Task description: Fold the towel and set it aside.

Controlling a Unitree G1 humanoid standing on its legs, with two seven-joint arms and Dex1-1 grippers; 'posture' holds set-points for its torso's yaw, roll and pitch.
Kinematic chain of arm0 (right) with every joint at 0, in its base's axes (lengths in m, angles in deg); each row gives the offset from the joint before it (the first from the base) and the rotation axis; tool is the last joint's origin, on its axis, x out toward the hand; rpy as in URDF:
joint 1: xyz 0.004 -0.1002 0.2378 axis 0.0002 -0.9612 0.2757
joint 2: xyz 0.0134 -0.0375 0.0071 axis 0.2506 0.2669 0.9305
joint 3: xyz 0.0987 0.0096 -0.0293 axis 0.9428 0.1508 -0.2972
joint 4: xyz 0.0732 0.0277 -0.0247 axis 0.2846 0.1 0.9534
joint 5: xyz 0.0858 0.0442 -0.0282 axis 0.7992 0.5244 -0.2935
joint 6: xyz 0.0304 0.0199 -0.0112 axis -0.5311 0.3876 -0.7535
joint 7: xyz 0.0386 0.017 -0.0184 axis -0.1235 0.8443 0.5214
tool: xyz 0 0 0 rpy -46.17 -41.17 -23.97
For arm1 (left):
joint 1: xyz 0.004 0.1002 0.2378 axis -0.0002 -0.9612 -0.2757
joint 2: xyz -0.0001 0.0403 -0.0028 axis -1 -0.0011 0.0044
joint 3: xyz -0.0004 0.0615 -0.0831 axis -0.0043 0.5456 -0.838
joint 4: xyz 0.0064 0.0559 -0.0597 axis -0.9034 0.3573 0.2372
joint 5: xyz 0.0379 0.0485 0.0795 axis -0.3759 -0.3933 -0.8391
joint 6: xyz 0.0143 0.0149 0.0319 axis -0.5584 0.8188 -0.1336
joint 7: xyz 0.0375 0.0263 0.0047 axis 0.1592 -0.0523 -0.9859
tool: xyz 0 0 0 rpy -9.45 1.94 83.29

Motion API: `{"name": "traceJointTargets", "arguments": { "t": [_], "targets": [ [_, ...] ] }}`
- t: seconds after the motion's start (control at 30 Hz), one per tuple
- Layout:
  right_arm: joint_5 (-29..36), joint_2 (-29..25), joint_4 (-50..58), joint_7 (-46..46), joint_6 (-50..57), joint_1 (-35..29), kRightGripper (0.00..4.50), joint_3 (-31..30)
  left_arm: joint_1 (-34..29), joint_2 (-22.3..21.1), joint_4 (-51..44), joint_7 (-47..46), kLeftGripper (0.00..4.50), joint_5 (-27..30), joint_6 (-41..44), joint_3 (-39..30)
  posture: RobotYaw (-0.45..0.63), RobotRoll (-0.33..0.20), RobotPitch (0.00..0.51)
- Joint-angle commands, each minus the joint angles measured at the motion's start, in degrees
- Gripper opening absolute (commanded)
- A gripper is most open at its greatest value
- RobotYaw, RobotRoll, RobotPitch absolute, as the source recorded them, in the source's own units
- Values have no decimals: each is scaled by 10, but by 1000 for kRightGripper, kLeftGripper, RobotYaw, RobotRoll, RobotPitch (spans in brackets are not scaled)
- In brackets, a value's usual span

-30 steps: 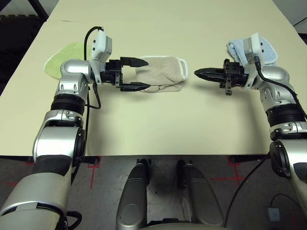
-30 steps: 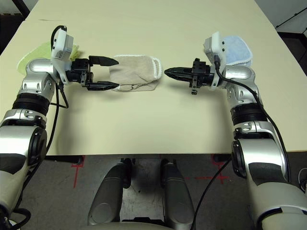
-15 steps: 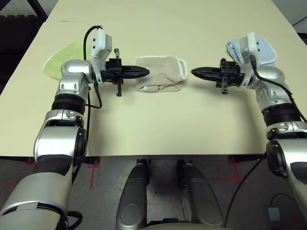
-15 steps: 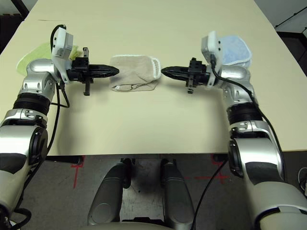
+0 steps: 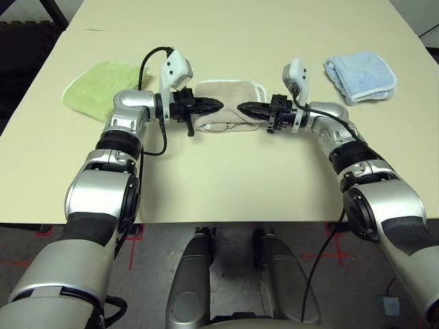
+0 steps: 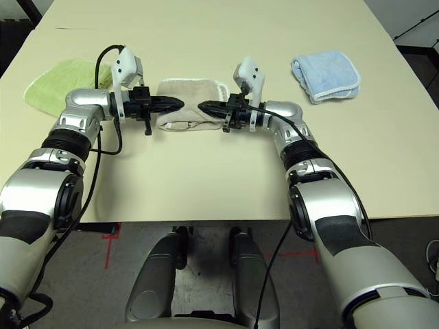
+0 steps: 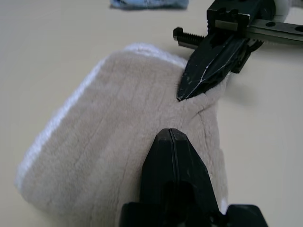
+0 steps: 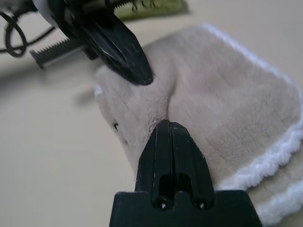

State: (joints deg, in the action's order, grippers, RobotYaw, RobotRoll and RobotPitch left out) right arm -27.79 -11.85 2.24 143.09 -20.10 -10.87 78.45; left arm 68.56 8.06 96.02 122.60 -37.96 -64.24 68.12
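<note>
The beige towel [image 5: 230, 92] lies folded on the table's middle, its white stitched edge [image 8: 265, 158] on the right side. Both arms reach inward over it, fingers pointing at each other. My left gripper [image 5: 217, 105] is shut, its tip resting on the towel's left part. Facing it a short gap away, my right gripper [image 5: 244, 107] is shut too, tip pressed into the cloth where a crease runs [image 8: 169, 101]. In the left wrist view my left gripper [image 7: 171, 134] lies on the towel [image 7: 104, 127] with nothing between its fingers, the right gripper [image 7: 187, 92] just beyond.
A lime-green folded towel [image 5: 96, 81] lies at the table's left, behind my left arm. A light blue folded towel [image 5: 361, 74] sits at the back right. Bare tabletop [image 5: 233, 178] runs from the beige towel to the near edge.
My left gripper closed, and both arms swung inward until their tips nearly meet over the towel. The towel's near edge has bunched slightly.
</note>
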Motion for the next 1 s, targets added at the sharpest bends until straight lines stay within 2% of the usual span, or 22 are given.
{"name": "traceJointTargets", "arguments": {
  "t": [0.03,0.27,0.6,0.67,0.8,1.0],
  "targets": [
    [-27,-4,-31,-33,9,-2,0,-7,-23,-8,22,-10,7,-25,0,12,55,0,250],
    [-46,-24,-38,-43,0,-21,0,-7,-38,-29,34,-22,7,-46,-6,12,45,0,249],
    [-31,-59,-24,-34,-3,-23,0,11,-26,-47,40,-23,7,-46,-18,0,27,0,249],
    [-14,-58,-18,-30,-2,-15,0,25,-16,-40,36,-17,7,-19,-8,-23,25,0,249],
    [49,-38,-1,-32,13,20,0,88,35,-8,21,-18,7,76,65,-115,32,0,251],
    [40,-1,-13,-98,5,54,0,93,55,9,18,-60,7,80,81,-131,39,0,249]
  ]
}}
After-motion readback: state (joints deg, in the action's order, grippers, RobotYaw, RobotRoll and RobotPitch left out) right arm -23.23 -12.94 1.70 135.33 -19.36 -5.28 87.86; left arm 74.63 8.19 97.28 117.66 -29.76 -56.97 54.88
